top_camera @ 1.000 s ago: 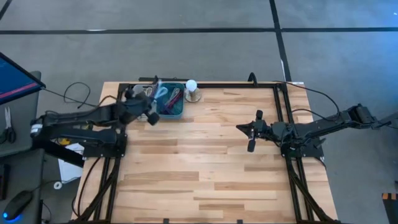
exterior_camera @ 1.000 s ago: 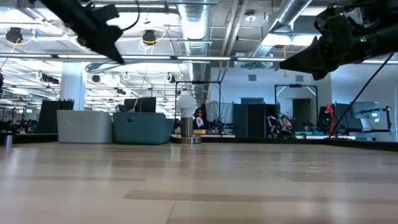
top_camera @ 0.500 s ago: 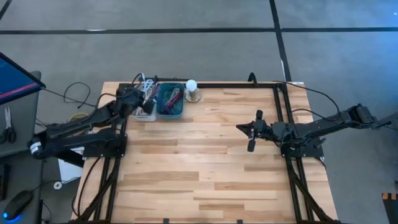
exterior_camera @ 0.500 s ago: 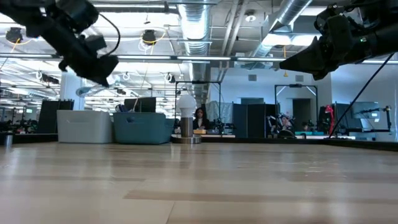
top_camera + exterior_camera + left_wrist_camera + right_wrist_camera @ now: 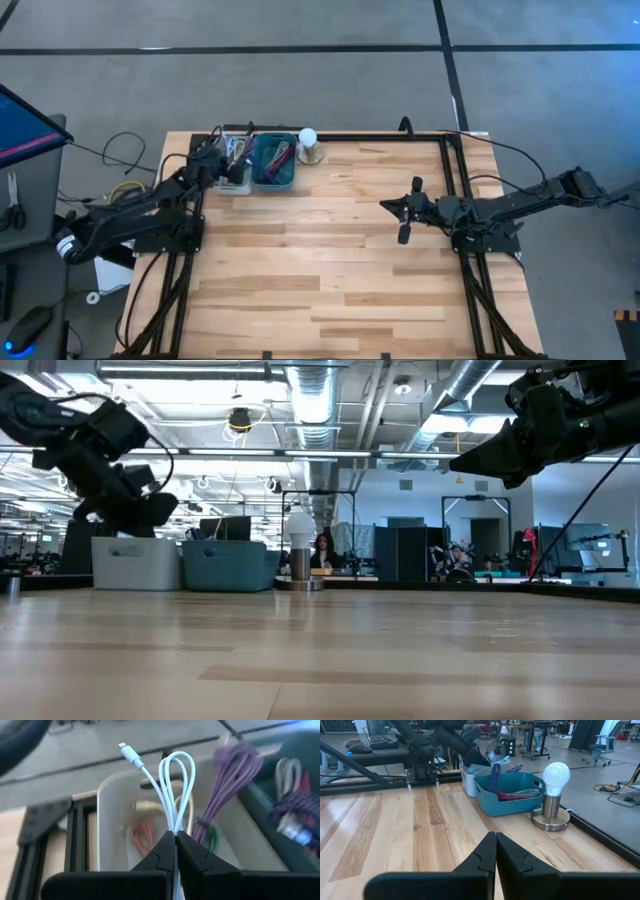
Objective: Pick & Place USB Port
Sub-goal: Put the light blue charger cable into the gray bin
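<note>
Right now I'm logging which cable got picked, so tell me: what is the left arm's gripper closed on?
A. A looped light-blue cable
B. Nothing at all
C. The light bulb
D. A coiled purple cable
A: in the left wrist view the left gripper has its jaws shut on the looped light-blue cable above the white bin; the purple cable lies free beside it.

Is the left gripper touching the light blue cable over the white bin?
Touching. The left wrist view shows the left gripper shut on the light blue cable, its loops rising from between the fingertips above the white bin.
</note>
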Controlling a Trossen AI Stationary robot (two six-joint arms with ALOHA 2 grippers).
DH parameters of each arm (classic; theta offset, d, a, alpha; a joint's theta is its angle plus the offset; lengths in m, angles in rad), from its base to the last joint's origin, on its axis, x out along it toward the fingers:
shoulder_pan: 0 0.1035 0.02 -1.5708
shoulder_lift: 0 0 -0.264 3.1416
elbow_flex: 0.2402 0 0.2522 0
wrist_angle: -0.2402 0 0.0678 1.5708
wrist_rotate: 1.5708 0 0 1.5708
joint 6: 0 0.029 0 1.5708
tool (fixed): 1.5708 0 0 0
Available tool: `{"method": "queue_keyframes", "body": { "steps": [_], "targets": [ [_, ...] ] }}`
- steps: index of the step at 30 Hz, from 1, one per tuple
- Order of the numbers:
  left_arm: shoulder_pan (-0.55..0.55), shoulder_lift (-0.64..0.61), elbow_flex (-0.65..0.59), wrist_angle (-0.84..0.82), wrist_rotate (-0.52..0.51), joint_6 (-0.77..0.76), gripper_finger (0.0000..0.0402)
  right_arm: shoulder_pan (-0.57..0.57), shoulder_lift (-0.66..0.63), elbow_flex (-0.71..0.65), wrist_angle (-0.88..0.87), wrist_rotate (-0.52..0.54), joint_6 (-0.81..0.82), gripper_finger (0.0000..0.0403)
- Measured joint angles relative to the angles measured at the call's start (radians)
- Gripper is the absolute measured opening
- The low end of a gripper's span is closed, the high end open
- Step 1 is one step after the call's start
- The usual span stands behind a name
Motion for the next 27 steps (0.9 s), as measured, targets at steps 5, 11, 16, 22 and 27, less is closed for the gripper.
{"method": "queue_keyframes", "body": {
  "steps": [5,11,16,22,27],
  "targets": [
    [0.061,0.028,-0.050,0.061,0.082,-0.011,0.0008,0.000,0.000,0.000,0.000,0.000,0.000,0.0003],
    [0.094,0.040,-0.092,0.152,0.157,-0.006,0.0008,0.000,0.000,0.000,0.000,0.000,0.000,0.0003],
    [0.107,0.041,-0.095,0.163,0.162,-0.003,0.0008,0.000,0.000,0.000,0.000,0.000,0.000,0.0003],
    [0.107,0.041,-0.095,0.185,0.162,-0.028,0.0032,0.000,0.000,0.000,0.000,0.000,0.000,0.0003],
    [0.107,0.041,-0.096,0.212,0.162,-0.027,0.0073,0.000,0.000,0.000,0.000,0.000,0.000,0.0003]
  ]
}}
